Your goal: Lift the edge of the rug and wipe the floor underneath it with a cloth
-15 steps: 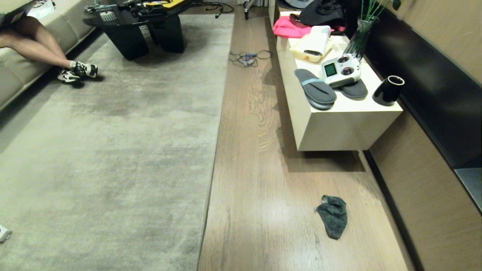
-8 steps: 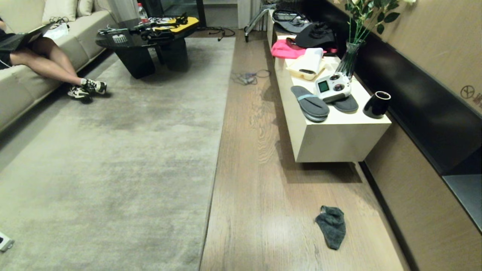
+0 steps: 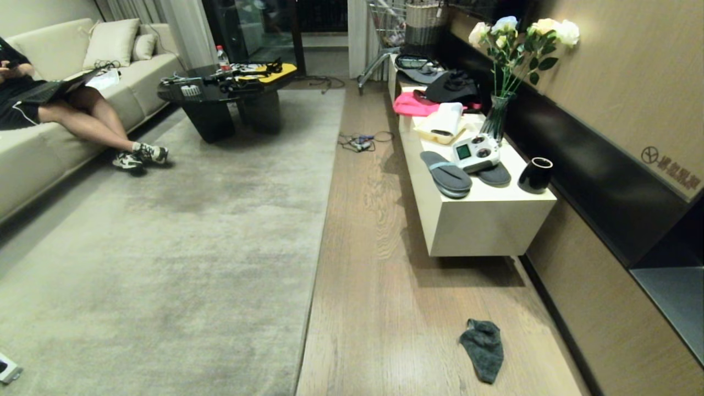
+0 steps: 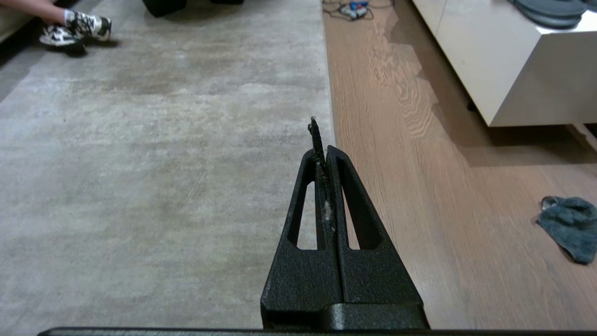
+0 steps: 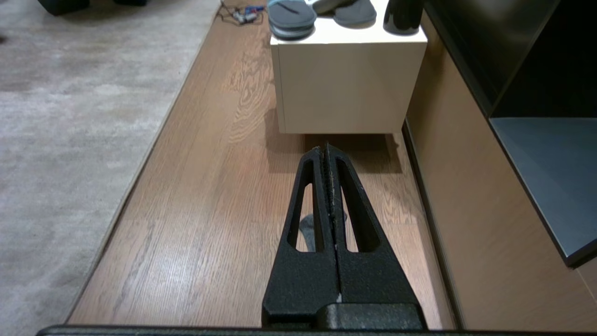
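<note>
You have the large pale grey-beige short-pile rug [image 3: 165,264] lying flat on your left, its straight thin rug edge [image 3: 318,242] running away from you along the light brown wood-plank floor [image 3: 379,297]. The small dark grey cloth [image 3: 484,349] lies crumpled on the bare planks near you, well apart from the rug edge and closer to the brown wall panel on the right, just past the near end of the cream-white low cabinet [image 3: 484,220]. On that cabinet you can see a pair of grey slippers [image 3: 445,173], a white handheld controller [image 3: 474,154], a black cup [image 3: 535,175] and a glass vase of pale flowers [image 3: 498,118]. Neither arm shows in the head view. In the left wrist view your left gripper [image 4: 324,151] hangs above the rug edge with its black fingers pressed together, holding nothing but a dark scrap stuck at the tip. In the right wrist view your right gripper [image 5: 326,149] is likewise closed and empty above the planks, with the cloth partly hidden behind its fingers. A person [image 3: 82,118] sits on the beige sofa [image 3: 33,159] at far left, feet on the rug.
</note>
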You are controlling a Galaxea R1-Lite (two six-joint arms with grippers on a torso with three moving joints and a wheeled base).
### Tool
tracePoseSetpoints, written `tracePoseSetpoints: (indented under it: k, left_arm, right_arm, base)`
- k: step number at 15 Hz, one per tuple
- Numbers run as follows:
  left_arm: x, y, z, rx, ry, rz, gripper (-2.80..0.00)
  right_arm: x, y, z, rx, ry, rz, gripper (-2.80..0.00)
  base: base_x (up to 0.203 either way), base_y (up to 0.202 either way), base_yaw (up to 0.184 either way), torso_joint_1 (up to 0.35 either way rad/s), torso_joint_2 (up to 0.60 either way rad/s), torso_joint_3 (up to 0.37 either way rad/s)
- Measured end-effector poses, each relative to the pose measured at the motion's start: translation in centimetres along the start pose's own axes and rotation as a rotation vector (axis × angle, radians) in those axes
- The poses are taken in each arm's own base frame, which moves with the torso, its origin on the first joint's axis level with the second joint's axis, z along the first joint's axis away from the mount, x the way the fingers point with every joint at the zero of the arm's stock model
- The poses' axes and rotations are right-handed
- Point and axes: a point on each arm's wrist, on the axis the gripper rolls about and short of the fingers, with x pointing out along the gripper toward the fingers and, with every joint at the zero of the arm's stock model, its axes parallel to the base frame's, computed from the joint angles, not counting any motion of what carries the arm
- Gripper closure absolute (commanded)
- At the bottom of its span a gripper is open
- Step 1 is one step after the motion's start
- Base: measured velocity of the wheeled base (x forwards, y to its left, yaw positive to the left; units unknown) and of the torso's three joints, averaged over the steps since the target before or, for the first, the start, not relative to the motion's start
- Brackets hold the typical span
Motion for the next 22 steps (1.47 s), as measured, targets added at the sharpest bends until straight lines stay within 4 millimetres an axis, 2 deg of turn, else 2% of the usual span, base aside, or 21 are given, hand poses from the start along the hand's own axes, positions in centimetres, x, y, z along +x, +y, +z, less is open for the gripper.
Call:
tracePoseSetpoints:
  k: [22]
  left_arm:
    - [0.00,0.00,0.00,0.000,0.000,0.000,0.00]
  right_arm:
    - [0.00,0.00,-0.01,0.000,0.001,-0.001,0.00]
  base:
    - [0.000,0.000,0.000,0.001,0.00,0.010]
